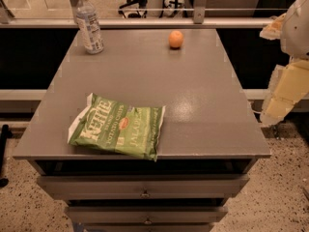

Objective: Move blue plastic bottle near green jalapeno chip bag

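Note:
The blue plastic bottle [88,23] stands upright at the far left corner of the grey table [193,81]. It is clear, with a white cap and a pale blue-and-white label. The green jalapeno chip bag [118,125] lies flat near the front left edge, with its white "Kettle" lettering facing up. The bottle and the bag are far apart. My gripper [279,103] hangs at the end of the pale arm off the table's right edge, about level with the middle of the table, away from both objects and holding nothing that I can see.
A small orange fruit [175,39] sits at the far middle of the table. Drawers [145,187] run below the table's front edge. A rail and a glass partition [159,13] stand behind the table. The floor is speckled.

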Available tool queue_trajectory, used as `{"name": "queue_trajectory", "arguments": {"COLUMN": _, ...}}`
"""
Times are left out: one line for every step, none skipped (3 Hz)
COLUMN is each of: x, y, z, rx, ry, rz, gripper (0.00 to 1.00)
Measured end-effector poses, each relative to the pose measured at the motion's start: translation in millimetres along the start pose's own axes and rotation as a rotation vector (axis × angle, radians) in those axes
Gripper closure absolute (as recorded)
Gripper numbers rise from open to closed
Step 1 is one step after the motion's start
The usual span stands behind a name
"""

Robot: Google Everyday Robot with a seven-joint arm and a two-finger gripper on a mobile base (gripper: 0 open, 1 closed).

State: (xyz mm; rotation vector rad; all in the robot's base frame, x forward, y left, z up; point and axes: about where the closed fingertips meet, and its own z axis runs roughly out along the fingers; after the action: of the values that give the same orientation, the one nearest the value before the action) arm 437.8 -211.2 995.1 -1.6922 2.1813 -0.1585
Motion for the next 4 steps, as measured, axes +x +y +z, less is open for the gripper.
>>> {"name": "queue_trajectory", "arguments": {"x": -0.3, "y": -0.4, "z": 0.6, "rx": 0.000, "ry": -0.001, "rz": 0.000, "gripper": 0.00}}
{"name": "queue_trajectory", "arguments": {"x": -27.7, "y": -29.7, "z": 45.7, "rx": 0.013, "ry": -0.091, "rz": 0.018, "gripper": 0.00}}
{"name": "queue_trajectory", "arguments": {"x": -51.9, "y": -49.1, "z": 86.6, "rx": -0.003, "ry": -0.150, "rz": 0.032, "gripper": 0.00}}
{"name": "queue_trajectory", "arguments": {"x": -84.2, "y": -65.1, "z": 121.3, "rx": -0.023, "ry": -0.203, "rz": 0.029, "gripper": 0.00}}
